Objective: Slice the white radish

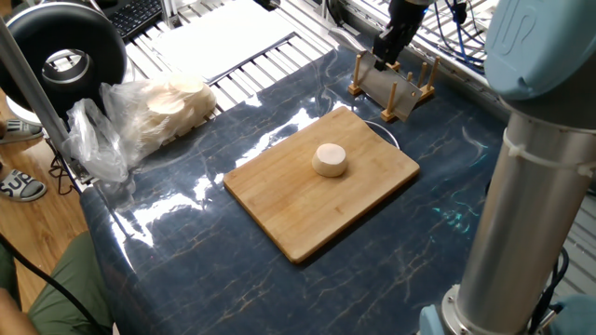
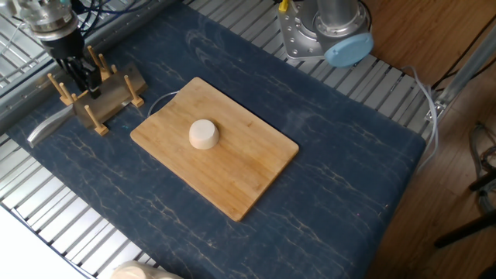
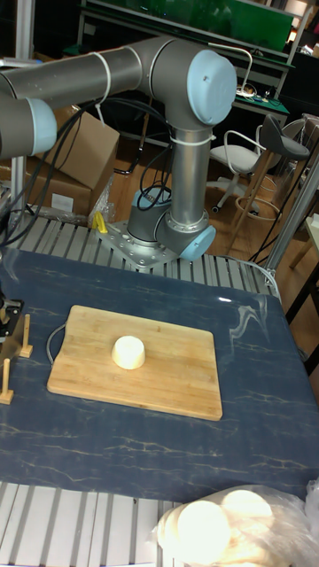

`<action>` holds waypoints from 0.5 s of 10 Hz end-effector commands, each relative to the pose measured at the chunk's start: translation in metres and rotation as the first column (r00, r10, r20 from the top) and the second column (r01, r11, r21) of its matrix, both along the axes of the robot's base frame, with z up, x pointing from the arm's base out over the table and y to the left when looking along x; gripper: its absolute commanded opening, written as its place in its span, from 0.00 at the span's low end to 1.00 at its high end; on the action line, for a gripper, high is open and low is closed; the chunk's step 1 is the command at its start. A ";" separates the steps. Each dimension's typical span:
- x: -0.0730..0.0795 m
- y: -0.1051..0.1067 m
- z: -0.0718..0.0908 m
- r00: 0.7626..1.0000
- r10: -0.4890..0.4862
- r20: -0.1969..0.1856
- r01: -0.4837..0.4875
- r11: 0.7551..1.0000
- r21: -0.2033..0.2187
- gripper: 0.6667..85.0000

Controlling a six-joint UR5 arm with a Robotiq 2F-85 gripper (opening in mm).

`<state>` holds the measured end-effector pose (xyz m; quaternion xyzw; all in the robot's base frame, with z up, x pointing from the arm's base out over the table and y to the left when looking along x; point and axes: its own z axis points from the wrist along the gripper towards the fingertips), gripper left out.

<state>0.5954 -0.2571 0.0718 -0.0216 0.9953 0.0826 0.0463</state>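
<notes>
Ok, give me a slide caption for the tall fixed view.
UR5 arm reaches left while an uncut white radish waits on the wooden cutting board.

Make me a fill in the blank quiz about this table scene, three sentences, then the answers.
1. The white radish sits whole on the wooden ____.
2. The gripper is at the wooden ____, away from the radish.
3. The heap of pale round slices lies inside a clear plastic ____.

Missing words: cutting board; rack; bag
</notes>
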 end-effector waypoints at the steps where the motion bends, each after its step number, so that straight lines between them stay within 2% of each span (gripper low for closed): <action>1: 0.008 0.002 0.001 1.000 -0.011 0.016 0.011 1.000 0.009 0.47; 3: 0.011 0.003 0.001 0.999 -0.025 0.026 0.025 1.000 0.017 0.43; 4: 0.011 0.006 -0.001 0.999 -0.047 0.023 0.046 0.999 0.030 0.36; 5: 0.010 0.005 -0.002 0.998 -0.068 0.016 0.068 0.997 0.026 0.21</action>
